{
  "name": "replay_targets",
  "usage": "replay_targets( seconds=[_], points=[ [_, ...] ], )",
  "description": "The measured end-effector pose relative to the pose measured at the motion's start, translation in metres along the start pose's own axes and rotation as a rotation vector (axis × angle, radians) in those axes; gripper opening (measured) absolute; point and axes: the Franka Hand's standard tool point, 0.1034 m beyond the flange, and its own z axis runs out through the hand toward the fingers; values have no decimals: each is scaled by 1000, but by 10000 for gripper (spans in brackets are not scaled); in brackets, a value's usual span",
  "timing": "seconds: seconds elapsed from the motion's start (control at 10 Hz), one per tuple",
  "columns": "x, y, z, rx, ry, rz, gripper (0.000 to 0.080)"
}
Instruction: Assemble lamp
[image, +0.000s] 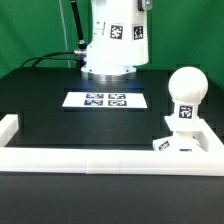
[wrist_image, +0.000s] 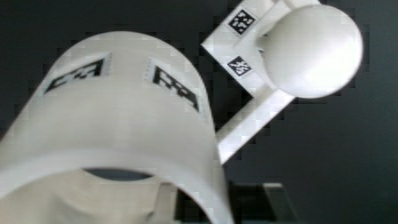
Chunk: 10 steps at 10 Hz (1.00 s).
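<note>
Exterior view first, working from the near edge outward: you see a long white rail (image: 100, 160) running along the near side of the black table (image: 50, 110), with a short return at each end. Tucked into the rail's near right corner sits the flat square base (image: 185, 143), its tags facing you, and the round-topped bulb (image: 185, 95) stands upright on it, touching it. Farther back, toward the middle of the table, the marker board (image: 107, 100) lies flat with its four tags up. Beyond that, at the far side and well apart from the base, you find the shade (image: 115, 45), a large white cone with tags on its wall, held up above the table under the arm. Dark cables (image: 55, 57) trail off to the left behind it.

Wrist view: the shade (wrist_image: 125, 130) fills much of the left half of the picture right up against the camera, its open rim toward you, and the bulb (wrist_image: 311, 50) and the edge of the base (wrist_image: 249, 120) show past it. The gripper's fingers stand nearly closed, and the shade appears to hang from the arm.
</note>
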Motion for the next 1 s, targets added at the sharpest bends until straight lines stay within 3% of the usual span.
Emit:
replay_targets(
  seconds=[0.3, 0.5, 0.7, 1.0],
  points=[
    [-1, 1, 2, -4, -3, 1, 44],
    [-10, -5, -3, 5, -5, 11, 44],
    [-18, -39, -13, 29, 8, 24, 44],
    [-25, -79, -8, 39, 24, 43, 44]
  ],
)
